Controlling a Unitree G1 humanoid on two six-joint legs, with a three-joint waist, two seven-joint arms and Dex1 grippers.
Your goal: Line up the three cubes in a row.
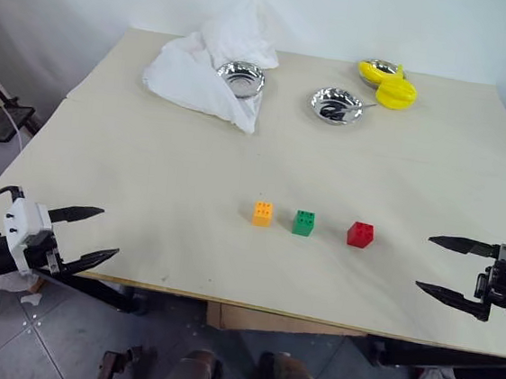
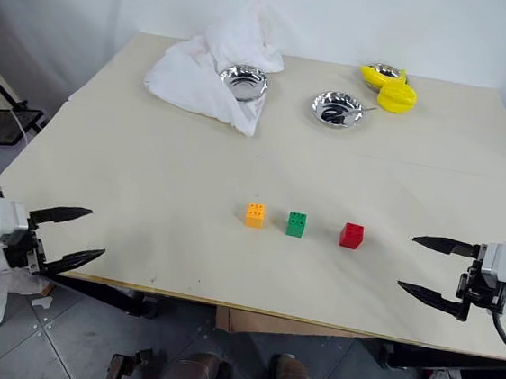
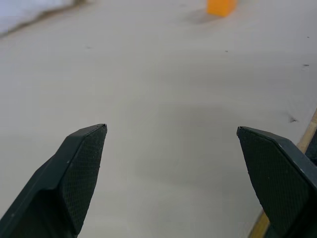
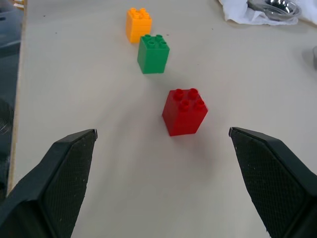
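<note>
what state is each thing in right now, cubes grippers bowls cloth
orange cube: upright, studs up, left end of the row
green cube: upright, middle, apart from both neighbours
red cube: upright, right end
left gripper: open, empty
right gripper: open, empty
white cloth: crumpled, wrapped around one steel bowl
second steel bowl: upright, uncovered

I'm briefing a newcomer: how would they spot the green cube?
On the beige table, near its front edge, three small studded cubes stand in a row. The green cube is the middle one, between the orange cube and the red cube.
</note>
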